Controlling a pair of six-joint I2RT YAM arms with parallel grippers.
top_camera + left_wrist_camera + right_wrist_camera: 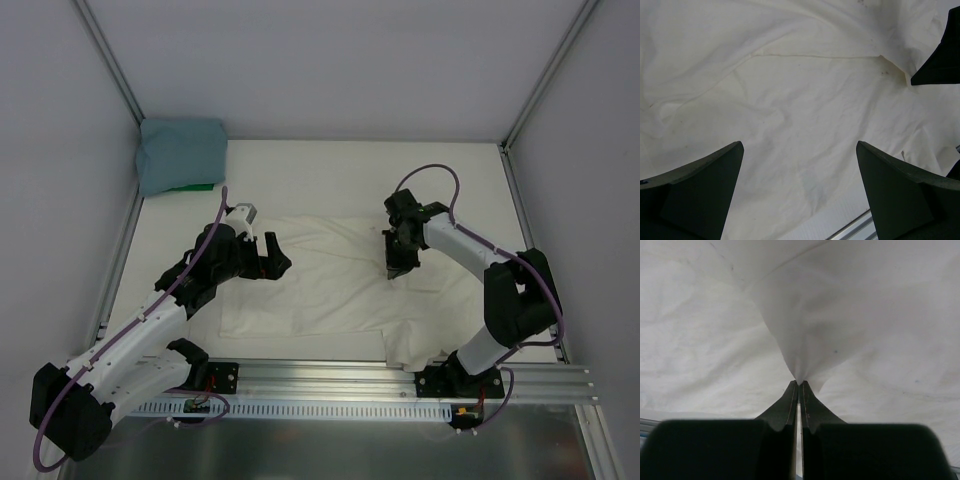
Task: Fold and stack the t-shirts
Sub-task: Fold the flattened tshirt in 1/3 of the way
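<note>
Two tees: one pinched, one in the corner

One off-white cream t-shirt (330,275) lies spread and wrinkled across the middle of the white table (330,175) in the top view. The right gripper (394,268), right of centre, has its jaws pressed together on a small peak of that cloth, which tents up from the fingertips in the right wrist view. The left gripper (277,256) hangs over the shirt's left edge with its jaws spread wide and nothing between them. The dusty teal-blue t-shirt (180,155) sits as a compact bundle in the upper left corner, over something green (195,187).
</note>
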